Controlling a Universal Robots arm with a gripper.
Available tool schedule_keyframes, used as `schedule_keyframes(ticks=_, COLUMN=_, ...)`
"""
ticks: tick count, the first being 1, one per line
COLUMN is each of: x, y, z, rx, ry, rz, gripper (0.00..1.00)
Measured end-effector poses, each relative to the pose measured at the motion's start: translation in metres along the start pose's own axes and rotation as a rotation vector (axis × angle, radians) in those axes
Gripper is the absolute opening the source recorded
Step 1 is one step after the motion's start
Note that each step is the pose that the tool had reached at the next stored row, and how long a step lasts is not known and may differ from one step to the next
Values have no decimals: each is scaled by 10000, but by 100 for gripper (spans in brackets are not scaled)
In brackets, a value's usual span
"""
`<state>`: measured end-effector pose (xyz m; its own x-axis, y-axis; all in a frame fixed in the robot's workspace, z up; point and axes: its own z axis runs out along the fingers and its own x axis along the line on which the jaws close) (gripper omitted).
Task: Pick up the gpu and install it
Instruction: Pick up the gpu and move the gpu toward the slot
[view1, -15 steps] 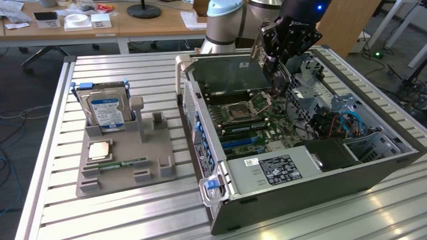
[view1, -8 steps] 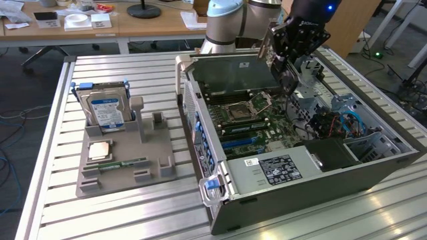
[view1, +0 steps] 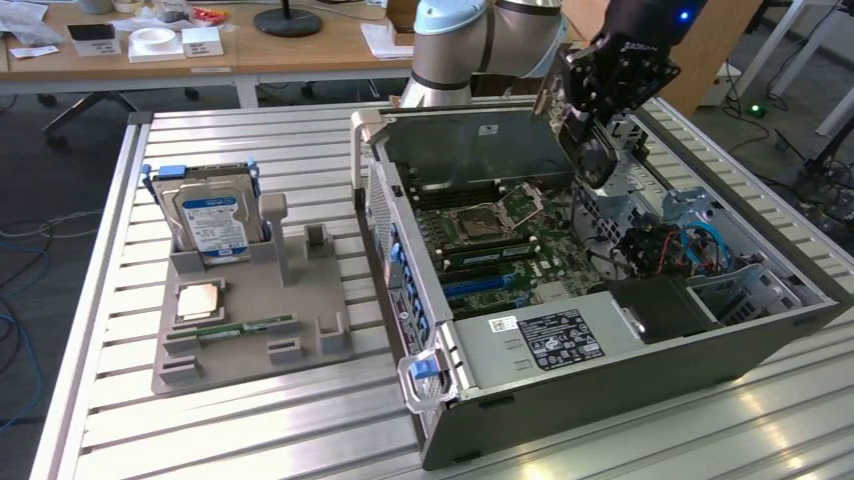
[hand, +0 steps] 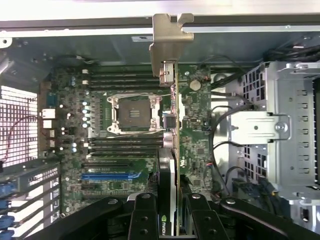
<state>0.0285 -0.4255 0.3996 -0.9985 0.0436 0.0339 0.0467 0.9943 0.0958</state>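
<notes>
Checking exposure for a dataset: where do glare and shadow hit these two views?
Exterior view: glare streaks the table slats at the exterior view's lower right; the case interior is dimmer. Wrist view: the strip beyond the case is washed out white, the grille glows backlit, the fingers gripping the gpu are near-black.

End of the gpu (hand: 168, 170) sits hidden between the fingers (hand: 145, 215), cut off at the edge. Print on the label (view1: 554, 338) is unreadably tiny.

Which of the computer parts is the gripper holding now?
The gpu, clamped in the gripper above the motherboard; the hard drive and memory stick sit in the gray holder.
</notes>
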Motion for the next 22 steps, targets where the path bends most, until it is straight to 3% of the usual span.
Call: schedule_keyframes(ticks=22, x=-544, y=26, z=-16, rx=0, ry=7, rz=0, gripper=27)
